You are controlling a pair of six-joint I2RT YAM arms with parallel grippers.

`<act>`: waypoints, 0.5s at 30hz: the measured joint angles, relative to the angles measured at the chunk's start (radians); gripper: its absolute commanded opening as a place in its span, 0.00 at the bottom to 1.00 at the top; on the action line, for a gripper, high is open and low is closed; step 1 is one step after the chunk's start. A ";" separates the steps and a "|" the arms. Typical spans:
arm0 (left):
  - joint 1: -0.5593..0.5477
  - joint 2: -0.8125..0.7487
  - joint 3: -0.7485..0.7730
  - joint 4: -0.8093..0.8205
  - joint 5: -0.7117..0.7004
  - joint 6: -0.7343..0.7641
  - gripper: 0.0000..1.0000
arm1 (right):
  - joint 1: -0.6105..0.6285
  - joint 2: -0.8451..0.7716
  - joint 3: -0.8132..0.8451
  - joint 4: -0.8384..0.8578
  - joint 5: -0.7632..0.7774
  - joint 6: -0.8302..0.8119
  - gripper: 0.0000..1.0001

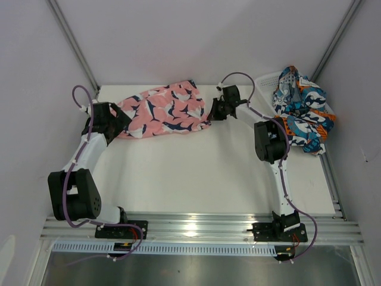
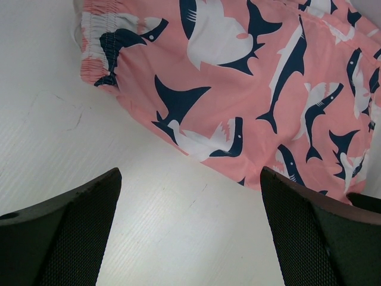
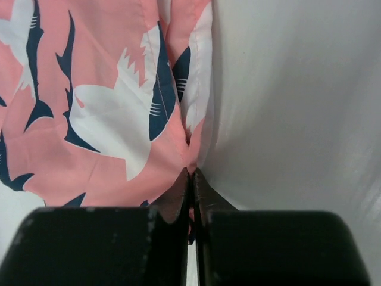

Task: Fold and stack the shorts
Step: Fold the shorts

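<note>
The pink shorts [image 1: 164, 111] with navy-and-white sharks lie spread at the back of the white table [image 1: 196, 173]. My right gripper [image 1: 211, 113] is shut on their right edge; in the right wrist view its fingertips [image 3: 191, 179] pinch the pink fabric [image 3: 107, 113]. My left gripper [image 1: 119, 122] is open at the shorts' left end, its jaws wide apart over bare table, with the pink shorts [image 2: 250, 89] just beyond them. The blue, teal, orange and white shorts [image 1: 303, 113] are bunched in the white basket at the back right.
The white mesh basket [image 1: 265, 80] stands at the table's back right corner. Grey walls close in the back and both sides. A metal rail [image 1: 196, 226] runs along the near edge by the arm bases.
</note>
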 measured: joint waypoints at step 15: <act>-0.054 -0.078 -0.140 0.028 0.019 -0.039 0.99 | -0.001 -0.547 -0.748 0.013 0.166 0.005 0.00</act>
